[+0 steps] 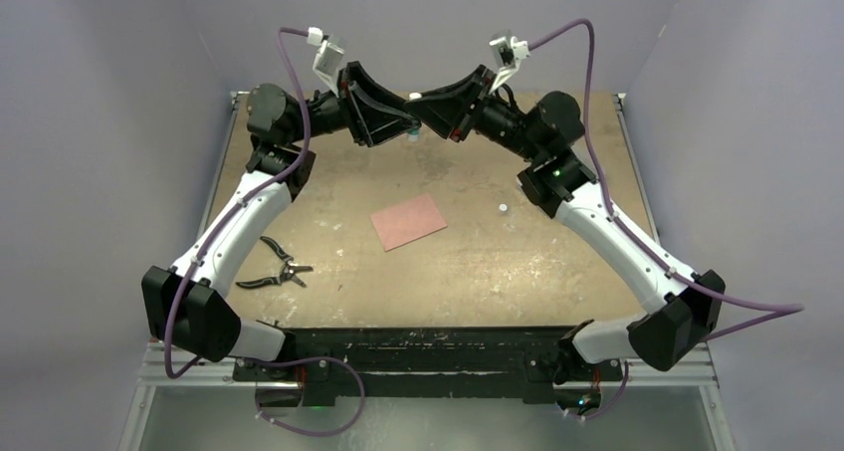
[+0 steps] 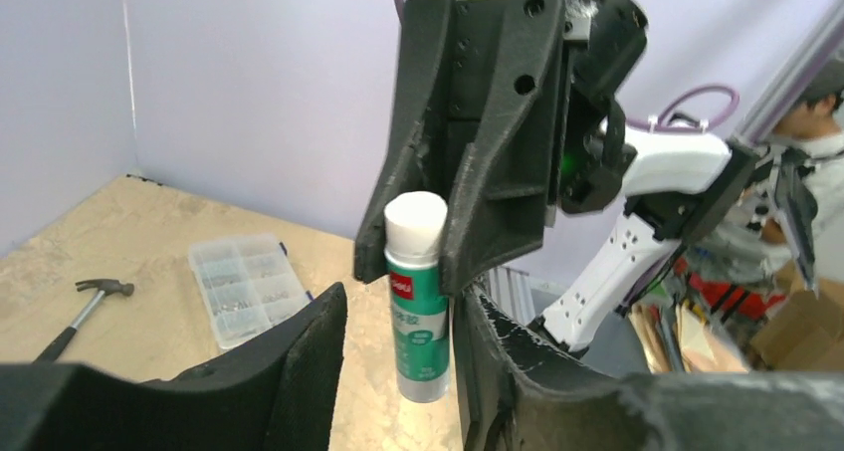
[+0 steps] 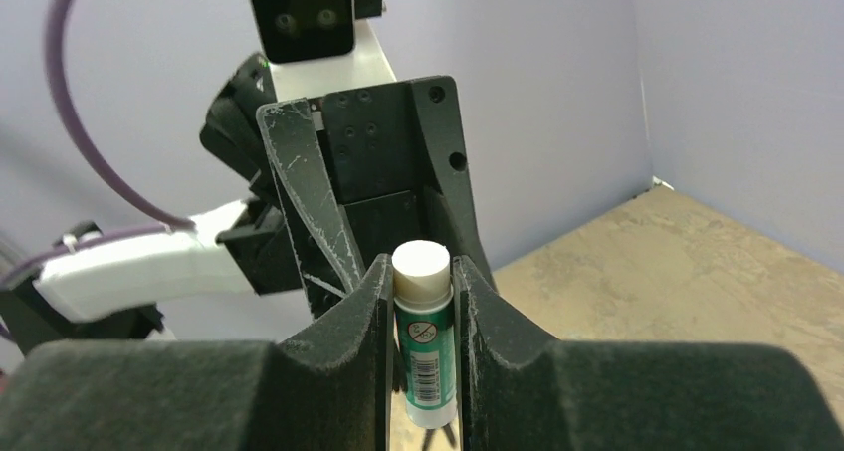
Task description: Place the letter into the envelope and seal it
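Right gripper [image 3: 422,272]: closed on the glue stick [image 3: 425,356], a finger pressed to each side of the barrel. The stick is held upright well above the table [image 1: 498,262] at far centre. Left gripper [image 2: 400,312]: fingers apart, straddling the same stick with a visible gap on one side. The task item is a single salmon-pink sheet, which I take to be the envelope [image 1: 408,221]. No separate letter shows, and I cannot make out a flap at this size. It lies flat at mid-table, on the side of both grippers towards the arm bases and well apart from them. Its long axis runs diagonally from near-left to far-right, and neither arm is clearly nearer. I judge that the next move means closing the left gripper on the stick, up in the air. The surface is bare, scuffed board carrying pliers [image 1: 277,270] near-left, a small white cap-like piece [image 1: 504,207] — right of the sheet — plus a hammer [image 2: 92,300] and a clear compartment box [image 2: 244,287]. Plain lilac walls enclose the cell.
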`<state>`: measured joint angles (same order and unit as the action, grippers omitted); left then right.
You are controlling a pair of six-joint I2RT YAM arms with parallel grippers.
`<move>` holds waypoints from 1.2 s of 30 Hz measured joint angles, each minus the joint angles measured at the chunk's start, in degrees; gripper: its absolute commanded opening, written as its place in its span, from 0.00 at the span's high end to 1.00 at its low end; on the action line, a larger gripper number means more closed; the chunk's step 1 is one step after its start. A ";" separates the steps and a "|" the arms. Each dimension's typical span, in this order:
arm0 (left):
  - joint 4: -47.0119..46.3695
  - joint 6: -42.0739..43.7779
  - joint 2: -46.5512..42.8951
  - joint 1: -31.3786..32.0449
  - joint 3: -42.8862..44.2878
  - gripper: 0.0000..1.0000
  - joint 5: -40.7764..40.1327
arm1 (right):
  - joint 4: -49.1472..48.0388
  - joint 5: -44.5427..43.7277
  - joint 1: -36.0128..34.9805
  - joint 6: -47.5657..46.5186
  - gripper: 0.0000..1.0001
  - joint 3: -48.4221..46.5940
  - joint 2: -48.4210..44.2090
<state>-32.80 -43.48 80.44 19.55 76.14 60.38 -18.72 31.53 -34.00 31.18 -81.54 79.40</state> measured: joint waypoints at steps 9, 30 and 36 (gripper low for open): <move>-18.38 -17.29 0.81 0.15 -8.59 0.44 -10.25 | -17.11 -11.69 -0.07 13.03 0.87 8.83 -2.71; -40.48 -39.65 8.20 2.80 -11.34 0.52 -19.41 | -24.50 -16.09 0.48 19.17 0.85 9.64 -1.62; -45.03 -45.57 10.38 3.15 -11.34 0.54 -20.55 | -24.68 -16.87 0.61 19.19 0.85 9.79 -1.27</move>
<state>-77.82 -89.06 90.83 22.70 64.79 39.83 -43.40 14.66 -33.39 50.37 -71.75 78.13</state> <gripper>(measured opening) 0.467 0.242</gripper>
